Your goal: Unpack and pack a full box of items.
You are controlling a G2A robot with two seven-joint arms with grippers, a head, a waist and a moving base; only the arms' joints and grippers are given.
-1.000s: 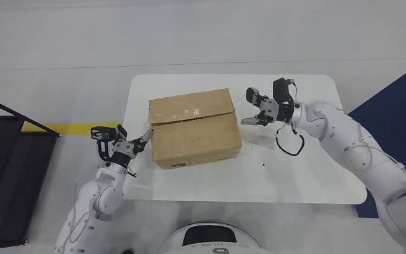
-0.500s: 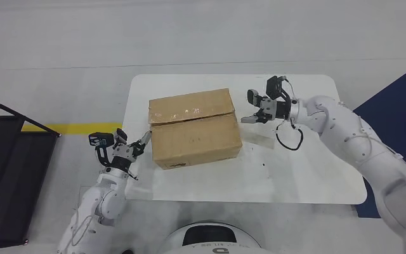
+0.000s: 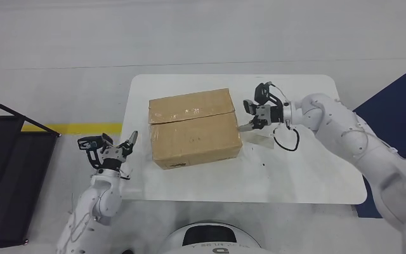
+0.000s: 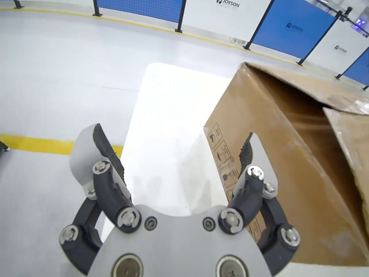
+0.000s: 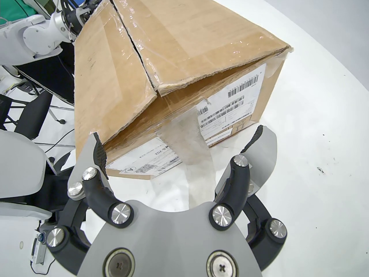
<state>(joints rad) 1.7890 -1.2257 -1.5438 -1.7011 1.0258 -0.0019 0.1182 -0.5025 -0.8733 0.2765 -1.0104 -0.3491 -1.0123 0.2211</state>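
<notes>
I'm seeing white rounded table point(image 3: 298, 171), blue-white barrier panels point(image 4: 225, 4) beyond brown cardboard box point(image 3: 193, 127); its taped flaps are gaping. Left gripper point(image 4: 173, 134), right gripper point(image 5: 177, 135) flanking it, spread wide, empty.

The box point(image 3: 195, 127) blocks the table point(image 3: 304, 171) centre; wide room lies rightward.

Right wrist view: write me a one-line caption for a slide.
Open right gripper faces the labelled end of the cardboard box, top seam split, on the white table.
</notes>
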